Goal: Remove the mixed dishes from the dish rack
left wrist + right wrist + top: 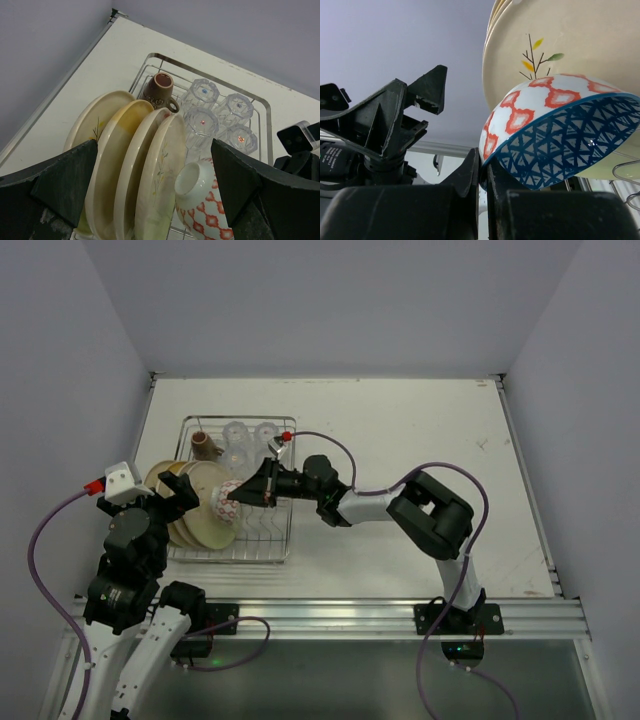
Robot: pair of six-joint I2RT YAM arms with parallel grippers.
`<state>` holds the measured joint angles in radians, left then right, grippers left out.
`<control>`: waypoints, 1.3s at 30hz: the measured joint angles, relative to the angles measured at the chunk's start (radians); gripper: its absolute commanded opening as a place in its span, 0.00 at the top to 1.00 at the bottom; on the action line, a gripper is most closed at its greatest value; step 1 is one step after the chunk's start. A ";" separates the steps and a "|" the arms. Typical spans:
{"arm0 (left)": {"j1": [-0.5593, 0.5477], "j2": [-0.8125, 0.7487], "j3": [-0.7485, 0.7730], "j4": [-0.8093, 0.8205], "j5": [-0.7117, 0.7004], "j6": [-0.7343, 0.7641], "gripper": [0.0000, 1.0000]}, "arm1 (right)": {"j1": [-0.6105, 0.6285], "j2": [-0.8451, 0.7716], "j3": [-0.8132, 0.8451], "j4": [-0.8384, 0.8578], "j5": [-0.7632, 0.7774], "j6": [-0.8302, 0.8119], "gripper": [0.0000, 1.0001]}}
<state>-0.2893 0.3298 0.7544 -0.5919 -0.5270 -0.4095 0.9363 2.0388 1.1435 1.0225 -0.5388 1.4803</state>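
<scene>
R gripper (pixel 482 167) was found pressed shut on the rim of the patterned bowl (pixel 555 135), rim pinched betw. both fingers. Bowl was tilted on its side, just beside the nearest cream plates (pixel 125 165), inside the dish rack (pixel 285 540), approx. mid-rack. Plates were stood on edge along the rack's left side. L gripper (pixel 172 495) was held fully spread over the plates, nothing gripped. Four clear glasses (pixel 215 115) and a brown mug (pixel 159 90) were noted at the rack's far end. Rack was on the white table (pixel 420 430).
</scene>
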 measured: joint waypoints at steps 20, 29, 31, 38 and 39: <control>0.000 0.000 0.000 0.000 0.000 0.000 0.00 | -0.206 -0.276 -0.178 -0.015 -0.058 -0.126 1.00; 0.000 0.000 0.000 0.000 0.000 0.000 0.00 | -0.458 -0.591 -0.209 -0.558 0.066 -0.525 1.00; 0.000 0.000 0.000 0.000 0.000 0.000 0.00 | -0.486 -0.608 -0.135 -0.755 0.150 -0.652 1.00; 0.000 0.000 0.000 0.000 0.000 0.000 0.00 | -0.505 -0.469 0.276 -1.294 0.349 -0.986 1.00; 0.000 0.000 0.000 0.000 0.000 0.000 0.00 | -0.505 -0.430 0.344 -1.365 0.373 -1.020 1.00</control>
<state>-0.2893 0.3298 0.7544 -0.5915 -0.5266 -0.4095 0.4309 1.6093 1.4872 -0.3428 -0.1658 0.4599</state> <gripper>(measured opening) 0.997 0.041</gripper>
